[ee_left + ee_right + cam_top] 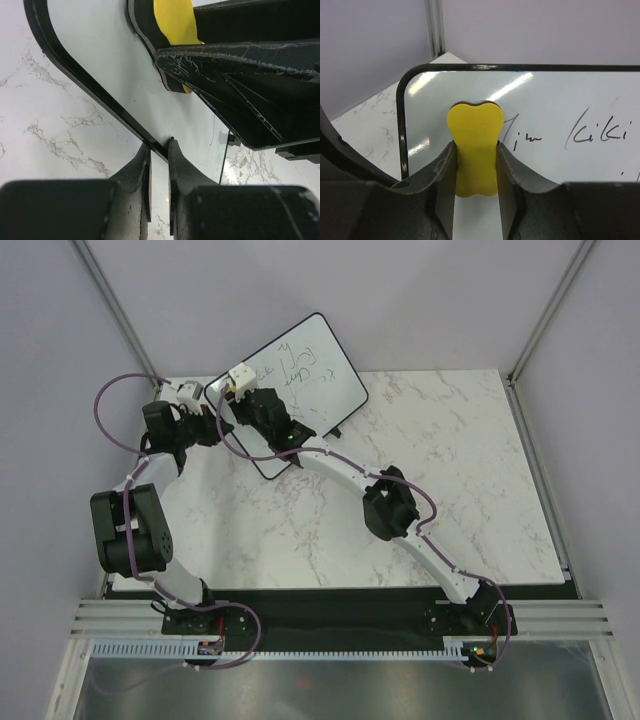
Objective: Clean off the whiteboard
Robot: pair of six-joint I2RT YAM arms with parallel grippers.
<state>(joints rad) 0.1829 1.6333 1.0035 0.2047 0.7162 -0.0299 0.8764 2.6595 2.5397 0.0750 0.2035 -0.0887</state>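
White and glossy, the whiteboard (318,375) is placed at the far left part of the marble bench (450,470), turned at an angle, and its far corner is seen past the far edge of the bench. Dark handwriting is spread over the upper part of its face. A thin black rim with rounded corners runs around it.

A yellow eraser (475,125) is pressed flat on the board near one rounded corner. In the right wrist view it is just beside the side rim and a little below the top rim. A long open stretch of board with the written words is seen to its right. The right gripper (476,146) is closed on the eraser, with one finger against each of its narrow sides.

The left gripper (159,150) is brought almost fully together on the edge of the board, and the black rim is taken into the narrow gap between its fingers. This hold is shown only by the left wrist view. From above it is hidden by the arms, which crowd over the near left side of the board. The same view shows the eraser from the side, lying on the white face, with veined marble on both sides of the board. A wide area of marble is seen to the right of the board in the top view.
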